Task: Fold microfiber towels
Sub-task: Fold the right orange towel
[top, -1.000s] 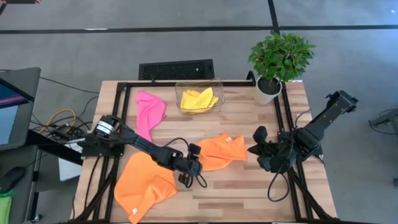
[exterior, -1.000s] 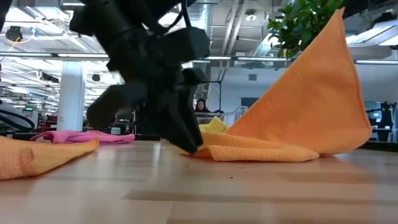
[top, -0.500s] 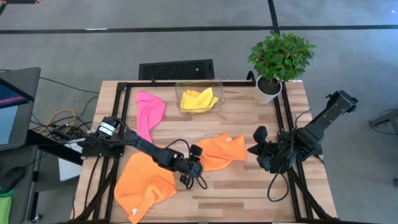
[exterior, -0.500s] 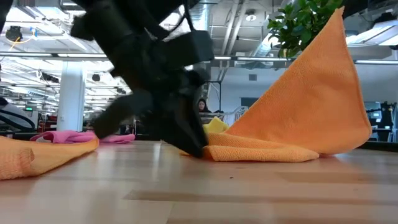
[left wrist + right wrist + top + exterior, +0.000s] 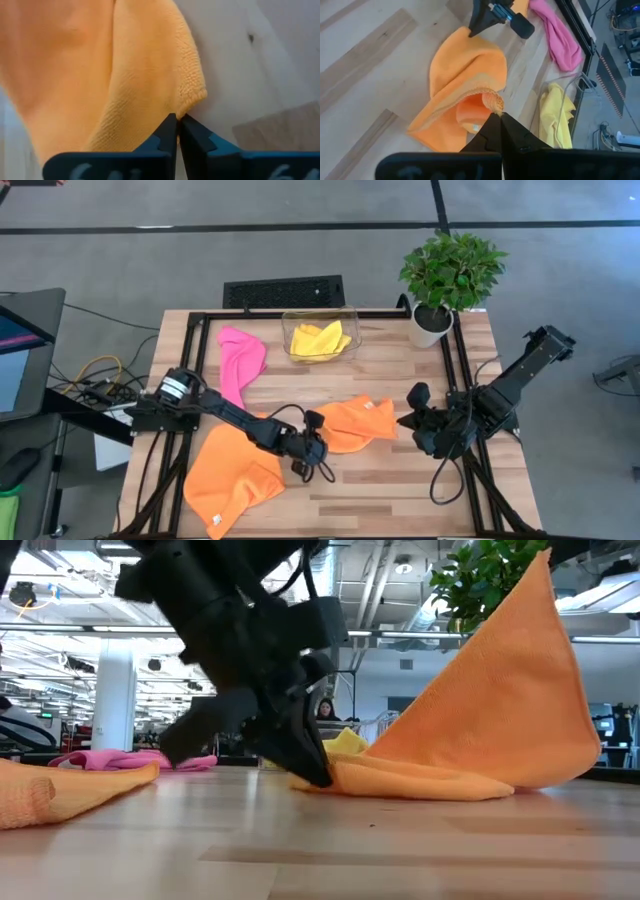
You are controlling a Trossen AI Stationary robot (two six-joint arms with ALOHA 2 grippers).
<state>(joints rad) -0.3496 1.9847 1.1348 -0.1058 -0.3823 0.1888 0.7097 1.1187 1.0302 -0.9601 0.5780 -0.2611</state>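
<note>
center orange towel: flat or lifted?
Partly lifted. The center orange towel rises in a peak from the table; right gripper pinches one corner, left gripper another.

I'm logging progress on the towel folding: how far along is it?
Nothing looks folded yet. In hand: the middle orange towel, pinched by the left gripper and the right gripper at opposite corners. Left: the other orange towel, the pink towel and the yellow towel in the bin.
</note>
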